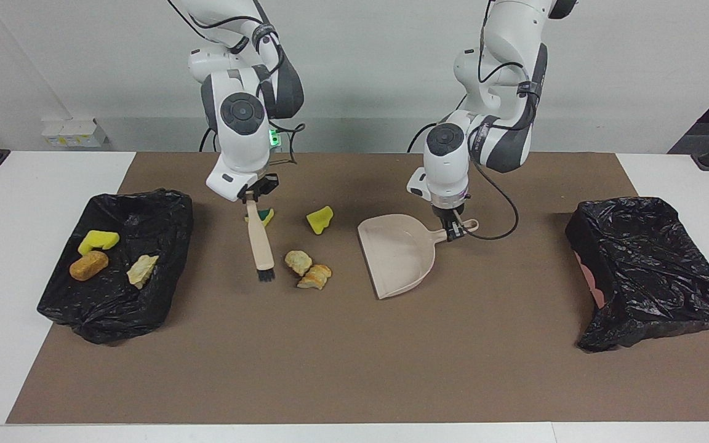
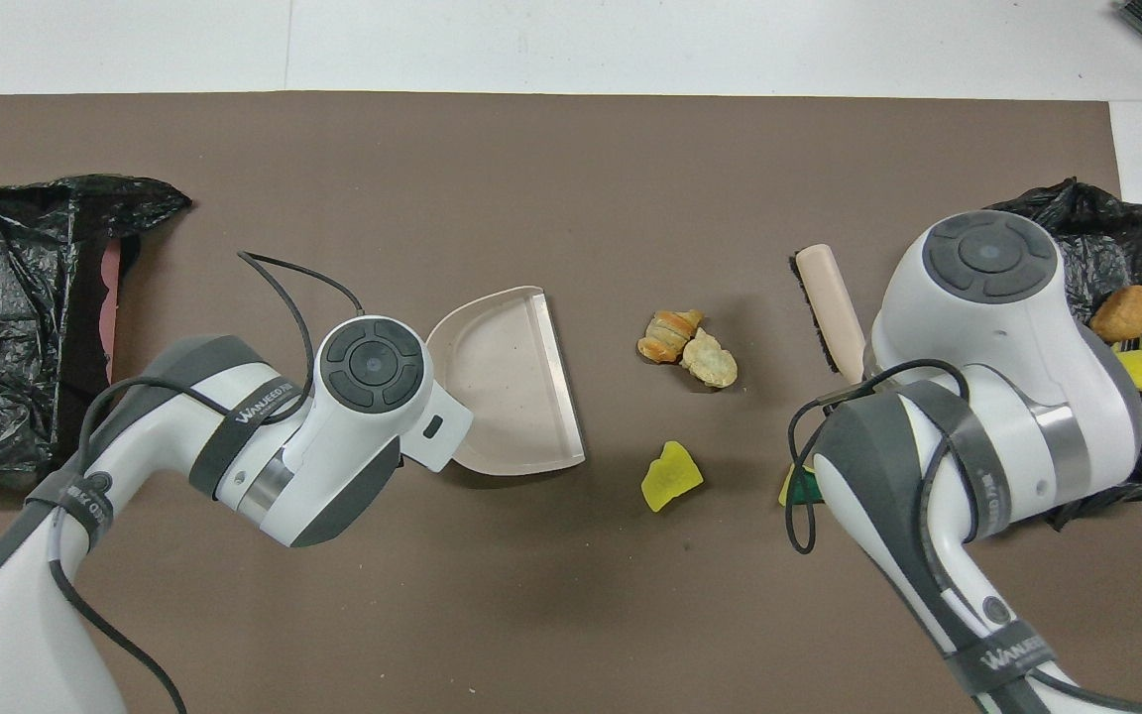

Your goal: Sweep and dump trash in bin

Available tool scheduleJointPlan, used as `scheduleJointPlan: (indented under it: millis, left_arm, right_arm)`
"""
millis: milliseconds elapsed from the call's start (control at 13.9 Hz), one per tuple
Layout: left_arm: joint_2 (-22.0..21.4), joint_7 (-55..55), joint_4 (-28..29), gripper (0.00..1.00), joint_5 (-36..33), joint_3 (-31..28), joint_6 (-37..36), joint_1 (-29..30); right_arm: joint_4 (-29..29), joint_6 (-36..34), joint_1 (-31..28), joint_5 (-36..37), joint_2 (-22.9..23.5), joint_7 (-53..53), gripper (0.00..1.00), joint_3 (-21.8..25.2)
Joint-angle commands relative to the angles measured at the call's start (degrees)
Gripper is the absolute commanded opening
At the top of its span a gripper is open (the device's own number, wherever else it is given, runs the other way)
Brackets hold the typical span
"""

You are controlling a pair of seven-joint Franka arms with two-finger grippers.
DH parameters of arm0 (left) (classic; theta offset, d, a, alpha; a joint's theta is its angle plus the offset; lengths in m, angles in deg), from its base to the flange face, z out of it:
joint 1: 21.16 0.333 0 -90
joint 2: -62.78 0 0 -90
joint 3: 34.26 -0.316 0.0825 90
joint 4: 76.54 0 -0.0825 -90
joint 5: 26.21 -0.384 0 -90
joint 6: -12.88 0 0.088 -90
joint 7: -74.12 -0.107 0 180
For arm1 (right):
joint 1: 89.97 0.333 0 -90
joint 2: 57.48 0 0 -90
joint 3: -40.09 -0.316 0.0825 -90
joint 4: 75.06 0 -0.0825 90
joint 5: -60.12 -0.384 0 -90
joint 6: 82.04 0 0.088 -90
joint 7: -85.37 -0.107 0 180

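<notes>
Right gripper (image 1: 255, 194) is clamped on the top end of the brush (image 1: 260, 244) handle. The brush hangs down from it, bristle end lowest, over the brown mat (image 1: 354, 357); whether the bristles touch the mat I cannot tell. In the overhead view the wrist hides this gripper, and only the brush (image 2: 829, 307) shows.

Left gripper (image 1: 452, 226) is pinched on the handle of the dustpan (image 1: 397, 253), which sits flat on the mat, its open mouth turned toward the right arm's end of the table. In the overhead view the pan (image 2: 504, 382) pokes out from under the left wrist.

Trash on the mat:
- green-topped sponge bit (image 1: 263, 216), just beside the brush handle, right under the right gripper
- yellow sponge bit (image 1: 319, 220), between the two grippers
- pale lump (image 1: 298, 261) and striped bread-like chunk (image 1: 315, 277), touching each other, just beside the brush's bristle end on the dustpan side (well short of the pan's mouth)

Trash in the bag-lined bin (image 1: 164, 203) at the right arm's end: yellow sponge (image 1: 98, 240), orange-tan chunk (image 1: 88, 265), cream piece (image 1: 142, 271).

A second bag-lined bin (image 1: 650, 271) stands at the left arm's end, well apart from the left gripper.
</notes>
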Motion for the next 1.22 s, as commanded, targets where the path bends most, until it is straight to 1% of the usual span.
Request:
scheduleJointPlan:
  millis: [0,72,144,288,431,503,575,647,719,791,863,935,1006,1078,1150]
  left_arm:
    - [-2.1,1.2,2.6,0.35,-1.0,0.3,1.5,0.6]
    - [-2.0,1.1,2.6,0.36,-1.0,0.3,1.5,0.6]
    - [-2.1,1.1,2.5,0.34,-1.0,0.3,1.5,0.6]
    - [-2.1,1.1,2.6,0.33,-1.0,0.3,1.5,0.7]
    - [-2.1,1.2,2.6,0.35,-1.0,0.3,1.5,0.8]
    - [-2.1,1.4,2.6,0.48,-1.0,0.3,1.5,0.9]
    - [-2.1,1.7,2.6,0.59,-0.9,0.3,1.5,0.9]
    - [-2.1,1.9,2.6,0.58,-0.9,0.3,1.5,0.9]
    - [-2.1,1.9,2.6,0.51,-0.9,0.3,1.5,0.9]
    - [-2.1,1.9,2.6,0.47,-0.9,0.3,1.5,0.9]
    - [-2.1,1.9,2.6,0.42,-0.9,0.3,1.5,0.9]
    - [-2.1,1.9,2.6,0.36,-0.9,0.3,1.3,0.9]
    - [-2.1,1.8,2.6,0.21,-0.9,0.3,1.3,0.9]
    - [-2.1,1.1,2.6,0.00,-0.9,0.3,1.4,0.9]
    - [-2.0,1.0,2.0,0.00,-1.0,0.3,1.4,0.9]
  right_arm:
    - [-0.7,2.2,-2.9,0.7,0.5,2.0,0.00,-0.5]
    - [-1.7,3.7,-3.0,0.7,0.6,1.9,0.00,-0.5]
    - [-3.3,5.9,-3.0,0.7,0.6,1.9,0.00,-0.5]
    - [-4.4,7.4,-3.7,0.7,0.9,1.8,0.00,-0.5]
    - [-7.3,10.7,-3.8,0.6,1.0,1.4,0.00,-0.5]
    - [-8.4,11.7,-3.6,0.2,1.0,1.2,0.00,-0.6]
    - [-9.0,12.7,-3.0,-0.4,1.1,1.1,0.00,-0.7]
    - [-9.2,13.0,-2.9,-1.4,1.1,1.0,0.00,-0.8]
    - [-9.2,13.0,-2.0,-4.4,1.1,1.0,0.00,-0.9]
    - [-9.2,13.3,-0.5,-7.2,1.0,0.9,0.00,-0.8]
    - [-9.2,13.7,0.6,-8.9,1.1,0.7,0.00,-0.8]
    - [-9.2,14.4,1.4,-10.3,1.8,-0.3,0.00,-0.9]
    - [-9.2,14.9,3.7,-10.6,3.0,-1.9,0.00,-0.8]
    - [-9.2,15.5,4.6,-10.7,4.2,-3.3,0.00,-0.9]
    - [-9.1,16.2,5.1,-10.7,5.7,-4.8,0.00,-0.9]
